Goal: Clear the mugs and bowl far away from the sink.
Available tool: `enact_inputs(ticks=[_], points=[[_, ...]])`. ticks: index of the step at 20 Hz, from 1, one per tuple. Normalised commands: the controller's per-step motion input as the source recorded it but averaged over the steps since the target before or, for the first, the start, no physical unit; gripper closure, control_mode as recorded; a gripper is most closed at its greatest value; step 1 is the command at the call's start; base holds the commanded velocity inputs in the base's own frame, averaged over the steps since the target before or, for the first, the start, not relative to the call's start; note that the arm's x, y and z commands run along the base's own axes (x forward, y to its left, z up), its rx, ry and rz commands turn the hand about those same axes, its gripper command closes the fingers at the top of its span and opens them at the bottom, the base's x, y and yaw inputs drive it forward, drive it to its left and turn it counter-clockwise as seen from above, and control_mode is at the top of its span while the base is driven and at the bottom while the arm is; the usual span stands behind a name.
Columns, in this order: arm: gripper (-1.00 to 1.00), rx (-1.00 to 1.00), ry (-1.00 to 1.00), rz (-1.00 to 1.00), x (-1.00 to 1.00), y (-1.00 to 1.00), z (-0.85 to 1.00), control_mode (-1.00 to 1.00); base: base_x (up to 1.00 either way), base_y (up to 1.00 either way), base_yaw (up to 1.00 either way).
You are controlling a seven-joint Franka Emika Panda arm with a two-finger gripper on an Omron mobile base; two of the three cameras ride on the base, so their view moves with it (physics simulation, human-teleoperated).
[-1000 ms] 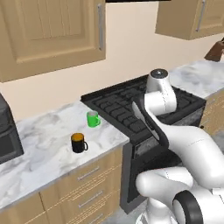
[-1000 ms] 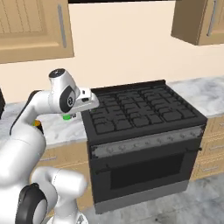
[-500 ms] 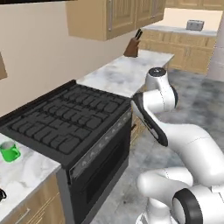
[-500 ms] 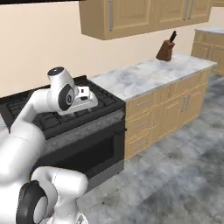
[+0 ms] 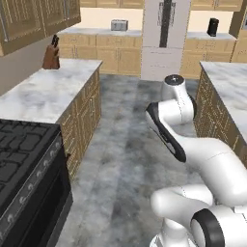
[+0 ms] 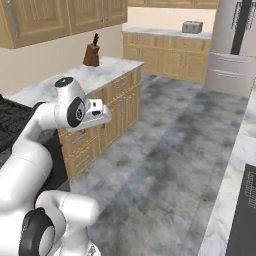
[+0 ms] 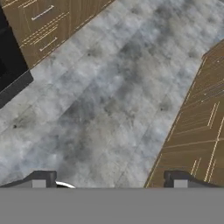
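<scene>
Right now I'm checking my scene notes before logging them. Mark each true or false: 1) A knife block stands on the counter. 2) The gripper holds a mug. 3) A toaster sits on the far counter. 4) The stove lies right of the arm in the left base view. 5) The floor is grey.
1) True: the knife block stands on the counter.
2) False: the gripper is open over the floor, holding nothing.
3) True: the toaster is there.
4) False: the stove lies to its left.
5) True.
</scene>
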Motion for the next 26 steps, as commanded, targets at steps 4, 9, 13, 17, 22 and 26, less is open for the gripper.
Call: enact_inputs(ticks=[4,9,13,17,22,26], points=[[-1.00,0.00,0.00,0.00,0.00,0.00,0.00,1.00,0.46,-0.44,-0.62],[-1.00,0.00,0.00,0.00,0.00,0.00,0.00,1.00,0.97,-0.02,-0.48],[-1.00,0.00,0.00,0.00,0.00,0.00,0.00,1.00,1.00,0.00,-0.40],[-1.00,0.00,0.00,0.00,0.00,0.00,0.00,1.00,1.00,0.00,-0.42],[-1.00,0.00,0.00,0.00,0.00,0.00,0.00,1.00,0.59,0.13,-0.54],[-1.00,0.00,0.00,0.00,0.00,0.00,0.00,1.00,0.52,0.22,-0.65]])
